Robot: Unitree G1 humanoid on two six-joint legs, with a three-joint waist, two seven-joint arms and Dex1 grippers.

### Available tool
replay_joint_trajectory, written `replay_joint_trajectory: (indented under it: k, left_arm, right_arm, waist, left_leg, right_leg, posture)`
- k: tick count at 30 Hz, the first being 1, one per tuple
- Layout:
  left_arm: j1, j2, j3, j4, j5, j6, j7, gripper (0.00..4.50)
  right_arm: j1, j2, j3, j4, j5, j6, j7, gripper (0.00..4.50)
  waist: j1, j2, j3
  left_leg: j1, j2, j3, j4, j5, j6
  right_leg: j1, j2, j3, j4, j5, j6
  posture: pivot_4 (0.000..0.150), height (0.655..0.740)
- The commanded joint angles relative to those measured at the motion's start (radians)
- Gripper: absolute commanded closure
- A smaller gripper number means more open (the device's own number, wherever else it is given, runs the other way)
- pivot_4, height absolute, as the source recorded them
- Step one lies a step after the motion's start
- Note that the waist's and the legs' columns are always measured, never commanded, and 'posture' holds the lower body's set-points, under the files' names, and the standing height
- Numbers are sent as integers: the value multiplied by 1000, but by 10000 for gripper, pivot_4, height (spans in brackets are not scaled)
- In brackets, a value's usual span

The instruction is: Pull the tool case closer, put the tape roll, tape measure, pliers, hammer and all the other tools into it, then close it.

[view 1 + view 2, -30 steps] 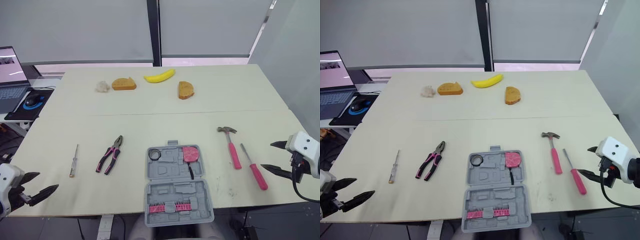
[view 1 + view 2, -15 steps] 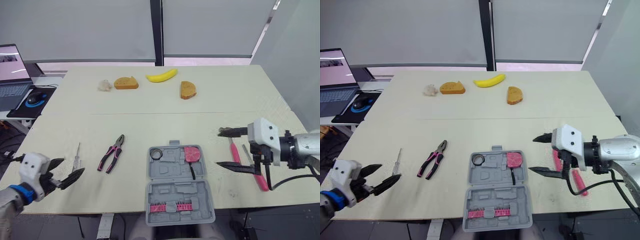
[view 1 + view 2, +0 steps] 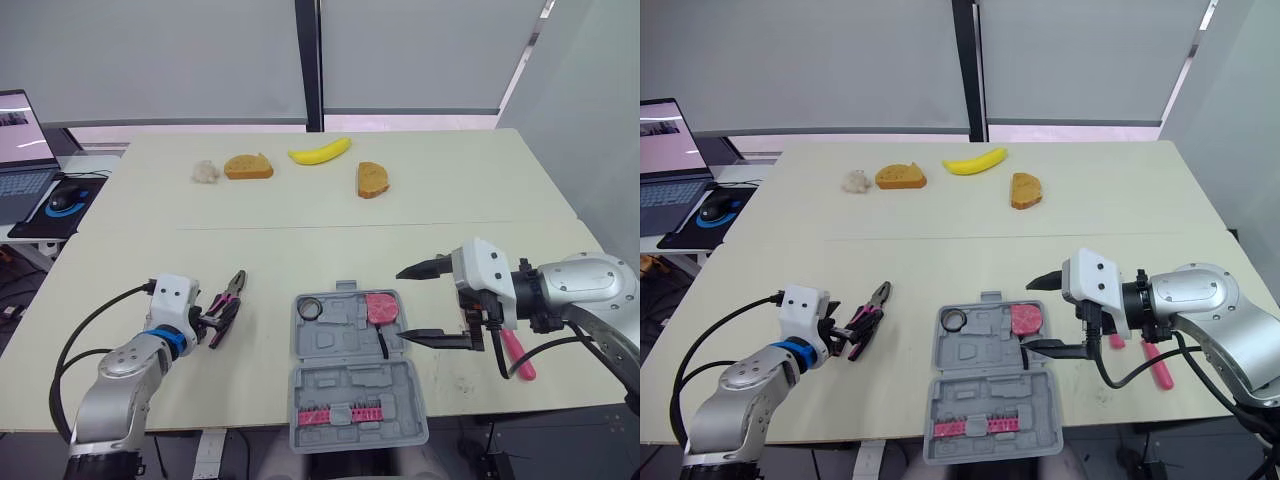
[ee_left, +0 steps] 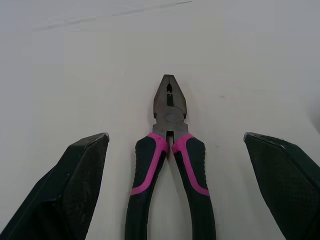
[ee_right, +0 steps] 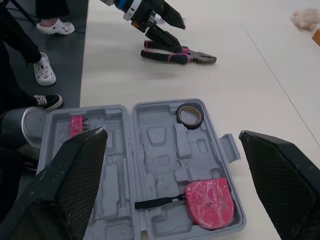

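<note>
Pale worktop (image 3: 300, 250), front edge: the open grey plastic tool case (image 3: 350, 345) already holds the black tape roll (image 3: 309, 308) and the pink tape measure (image 3: 381, 307). Just to its left, the left tool (image 4: 175, 137) stands spread, one finger either side of the pink-and-black pliers (image 4: 170, 112), not yet touching the handles. Closing squarely across both handles, near mid-length, should keep the pliers from pivoting when lifted. The right tool (image 3: 401, 302) hangs released beside the case's right edge.
</note>
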Motion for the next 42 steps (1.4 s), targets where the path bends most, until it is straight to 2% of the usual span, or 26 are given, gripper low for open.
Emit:
replay_joint_trajectory:
  k: [1,15,16,21,26,31,35,37,42]
  left_arm:
    - [-31,-5,-14,20,26,29,35,0]
    - [-73,9,-110,99,60,133,18,0]
    - [-74,10,-111,105,62,131,18,4004]
    - [-89,18,-127,155,78,107,4,17737]
    - [-89,22,-122,167,83,81,0,17917]
    - [-52,41,-76,100,49,23,-40,17917]
    - [-6,203,-87,2,72,-182,-235,17918]
    - [-36,278,-133,-14,100,-284,-330,17918]
    - [-184,318,-293,-49,122,-355,-506,17918]
  right_arm:
    - [-14,-1,-3,-14,-9,-20,2,200]
    - [-15,13,14,-16,-31,-31,-1,200]
    - [-15,13,13,-16,-32,-31,0,0]
    - [-1,10,14,-16,-43,-40,2,0]
    - [13,4,4,-20,-50,-46,5,0]
    - [31,3,-10,-31,-54,-50,-6,0]
    - [75,-2,-53,-53,-37,-32,-31,0]
    - [98,-3,-80,-62,-26,-16,-48,0]
    - [135,-8,-121,-92,-16,10,-84,0]
  waist:
    - [-1,0,0]
    - [-1,0,0]
    - [-1,0,0]
    - [-1,1,0]
    - [-1,3,-2]
    - [-4,3,-2]
    - [-6,0,0]
    - [0,0,1]
    - [28,2,2]
  left_leg:
    - [0,0,0,0,0,0]
    - [0,-1,0,0,0,0]
    - [0,-1,0,0,0,0]
    - [1,-1,0,0,0,0]
    - [2,-1,0,0,0,0]
    - [1,0,0,0,0,0]
    - [0,0,0,-1,0,0]
    - [-1,0,-1,-1,0,-1]
    - [-1,-2,0,1,0,-1]
  right_leg:
    - [0,0,0,0,0,0]
    - [0,0,0,0,0,0]
    - [0,0,0,0,0,0]
    - [1,0,0,0,0,0]
    - [2,0,0,0,0,0]
    - [1,0,1,0,0,0]
    - [-1,0,1,0,0,0]
    - [-1,0,0,0,0,-1]
    - [1,-3,0,-3,0,0]
  posture:
    - [1500,7400]
    - [1500,7400]
    - [1500,7400]
    - [1500,7400]
    - [1500,7400]
    - [1500,7400]
    - [1500,7400]
    - [1500,7400]
    - [1500,7400]
